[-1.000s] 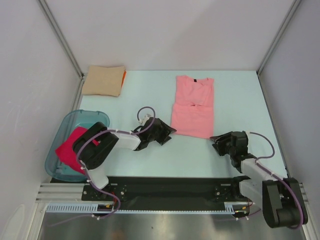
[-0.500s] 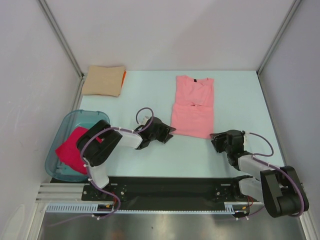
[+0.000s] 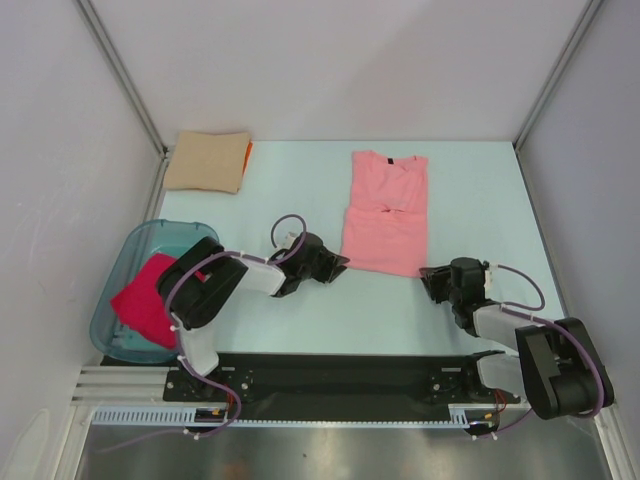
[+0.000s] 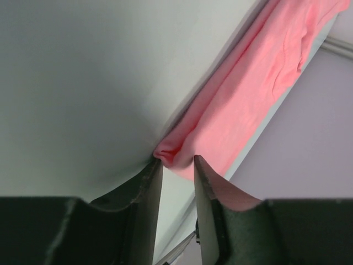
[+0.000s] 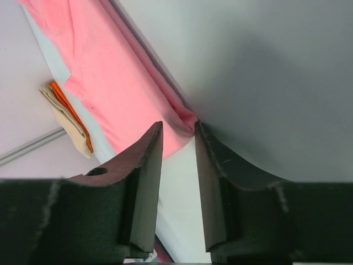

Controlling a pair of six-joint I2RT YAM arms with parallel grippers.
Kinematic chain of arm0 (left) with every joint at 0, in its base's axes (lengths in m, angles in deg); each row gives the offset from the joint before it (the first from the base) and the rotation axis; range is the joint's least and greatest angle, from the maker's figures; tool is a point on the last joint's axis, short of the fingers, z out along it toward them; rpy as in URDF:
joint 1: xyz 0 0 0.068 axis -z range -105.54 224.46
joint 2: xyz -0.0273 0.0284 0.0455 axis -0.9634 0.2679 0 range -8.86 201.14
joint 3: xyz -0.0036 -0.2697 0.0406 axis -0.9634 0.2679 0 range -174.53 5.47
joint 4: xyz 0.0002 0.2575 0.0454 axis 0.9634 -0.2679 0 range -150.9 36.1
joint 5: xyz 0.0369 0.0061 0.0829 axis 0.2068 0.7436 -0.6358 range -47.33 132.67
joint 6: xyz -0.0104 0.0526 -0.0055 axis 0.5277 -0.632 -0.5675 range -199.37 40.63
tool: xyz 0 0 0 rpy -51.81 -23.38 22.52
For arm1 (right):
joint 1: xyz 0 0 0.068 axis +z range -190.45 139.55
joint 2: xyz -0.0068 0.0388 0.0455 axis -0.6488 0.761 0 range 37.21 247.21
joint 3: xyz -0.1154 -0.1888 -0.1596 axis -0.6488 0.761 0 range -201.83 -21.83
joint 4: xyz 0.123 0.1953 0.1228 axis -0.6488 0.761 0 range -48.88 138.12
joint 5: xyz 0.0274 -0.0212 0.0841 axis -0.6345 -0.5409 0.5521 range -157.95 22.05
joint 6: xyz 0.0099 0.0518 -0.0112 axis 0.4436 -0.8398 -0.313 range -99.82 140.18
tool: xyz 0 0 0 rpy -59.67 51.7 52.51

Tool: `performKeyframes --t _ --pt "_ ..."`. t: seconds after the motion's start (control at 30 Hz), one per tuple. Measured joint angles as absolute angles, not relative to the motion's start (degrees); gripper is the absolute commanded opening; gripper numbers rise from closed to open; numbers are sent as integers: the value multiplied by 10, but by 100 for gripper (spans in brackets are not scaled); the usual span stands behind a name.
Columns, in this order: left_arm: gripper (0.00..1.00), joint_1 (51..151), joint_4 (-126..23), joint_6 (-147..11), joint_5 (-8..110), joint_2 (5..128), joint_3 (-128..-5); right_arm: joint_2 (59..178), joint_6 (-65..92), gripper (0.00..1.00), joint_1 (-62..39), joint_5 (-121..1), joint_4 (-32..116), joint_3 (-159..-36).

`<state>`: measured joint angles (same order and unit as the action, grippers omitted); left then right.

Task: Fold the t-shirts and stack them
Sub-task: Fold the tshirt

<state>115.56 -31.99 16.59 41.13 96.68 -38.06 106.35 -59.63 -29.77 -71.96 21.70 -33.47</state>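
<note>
1. the table [image 3: 480,200] is surfaced in pale blue-green.
2. the salmon-pink t-shirt [image 3: 385,215] is laid out at the table's middle, collar away from the arms.
3. the teal tub [image 3: 115,290] is set near left, with a crimson-pink t-shirt [image 3: 145,300] in it.
4. a folded tan t-shirt [image 3: 207,160] is stacked on an orange t-shirt [image 3: 248,152] at the far left.
5. the left gripper [image 4: 176,160] and right gripper [image 5: 178,126] are placed at the salmon-pink t-shirt's near corners. both pairs of fingers are narrowly parted, and a cloth corner is seen at each pair of tips, unclamped.

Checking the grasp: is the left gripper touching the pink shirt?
Cannot tell. The left wrist view puts a pink shirt corner at the left gripper tips; contact isn't plain.
</note>
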Motion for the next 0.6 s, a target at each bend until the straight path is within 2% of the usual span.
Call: performKeyframes --t 0.03,0.1,0.13,0.17,0.43,0.6 --pt "30 1155 -319 165 411 970 -381 1066 -597 27 -297 -721 218 -335" --pt "17 1151 -315 165 415 976 -382 1074 -597 16 -297 -721 220 -338" --pt "11 1150 -313 162 416 980 -383 1078 -595 1 -297 -722 221 -339" --pt "1 1148 -310 157 418 983 -383 1084 -592 0 -297 -720 220 -340" --pt "1 1144 -309 121 429 985 -391 1073 -567 0 -297 -703 258 -352" --pt "0 1158 -347 105 422 942 -362 919 -545 0 -296 -700 399 -343"
